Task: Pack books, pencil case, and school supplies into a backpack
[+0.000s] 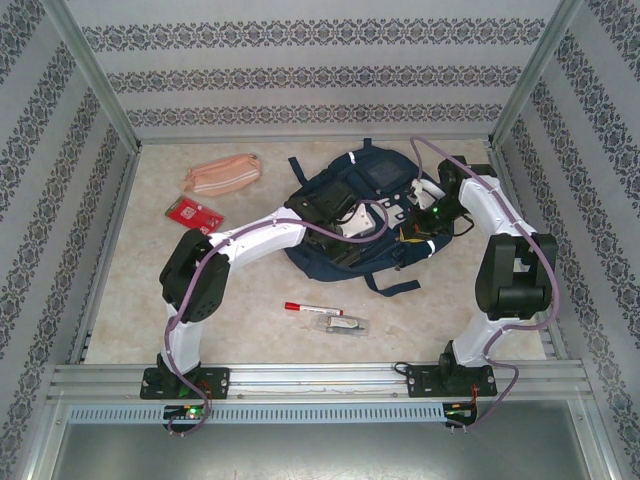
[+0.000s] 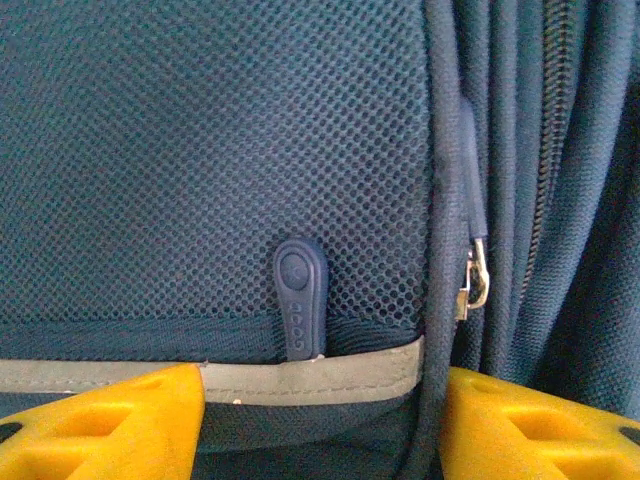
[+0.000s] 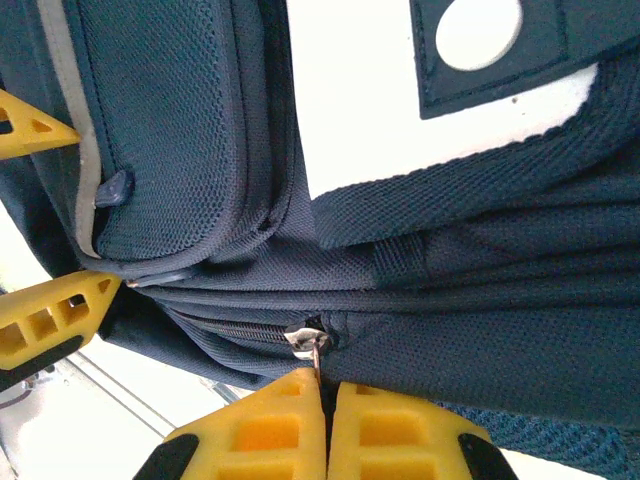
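The navy backpack lies mid-table. My left gripper hovers over its front pocket. In the left wrist view the left gripper is open, its yellow fingers wide apart either side of the pocket's grey stripe, below a rubber zip tab. My right gripper is shut on the metal zip pull of the backpack's main zip. The pink pencil case lies at the far left. The red packet, the red-capped marker and the clear-wrapped item lie on the table. The books are out of view.
Patterned walls and metal frame posts close in the table on three sides. A metal rail runs along the near edge by the arm bases. A dark strap trails from the backpack to the right.
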Available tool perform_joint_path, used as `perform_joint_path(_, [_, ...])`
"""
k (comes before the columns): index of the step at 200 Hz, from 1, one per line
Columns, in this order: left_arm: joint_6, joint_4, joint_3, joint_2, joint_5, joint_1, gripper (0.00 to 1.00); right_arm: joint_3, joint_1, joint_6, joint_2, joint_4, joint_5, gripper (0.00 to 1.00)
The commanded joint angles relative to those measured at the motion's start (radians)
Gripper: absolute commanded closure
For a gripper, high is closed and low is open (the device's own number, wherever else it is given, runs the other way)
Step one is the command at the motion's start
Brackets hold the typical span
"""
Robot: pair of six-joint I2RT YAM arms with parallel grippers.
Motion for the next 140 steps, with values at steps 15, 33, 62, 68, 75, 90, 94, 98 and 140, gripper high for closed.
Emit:
perform_joint_path(15, [0.143,0.051,-0.023,-0.023,0.047,-0.006,0.40,0.021,-0.011,-0.019,-0.050,-0.010,-0.056,1.00])
perform_joint_path(33, [0.207,0.067,-0.021,-0.015,-0.017,-0.003,0.73,0.017,-0.013,-0.020,-0.046,-0.007,-0.053,0.98])
perform_joint_path(62, [0.218,0.101,-0.006,-0.035,0.001,0.010,1.00,-0.013,-0.011,-0.007,-0.053,0.015,-0.053,0.86])
perform_joint_path(68, [0.223,0.103,-0.004,-0.044,0.015,0.010,1.00,-0.030,-0.013,-0.002,-0.063,0.030,-0.053,0.81])
perform_joint_path(75, [0.225,0.103,0.001,-0.051,0.024,0.011,1.00,-0.046,-0.014,0.006,-0.070,0.044,-0.053,0.78])
perform_joint_path(90, [0.205,0.108,0.010,-0.067,0.026,0.015,1.00,-0.061,-0.022,0.016,-0.069,0.056,-0.070,0.75])
perform_joint_path(94, [0.200,0.110,0.011,-0.070,0.033,0.018,1.00,-0.062,-0.025,0.018,-0.066,0.055,-0.076,0.75])
perform_joint_path(98, [0.190,0.114,0.010,-0.073,0.038,0.021,1.00,-0.064,-0.026,0.021,-0.063,0.055,-0.080,0.74])
perform_joint_path(140, [0.126,0.105,0.048,-0.064,0.087,0.052,1.00,-0.111,-0.028,0.024,-0.061,0.072,-0.071,0.75])
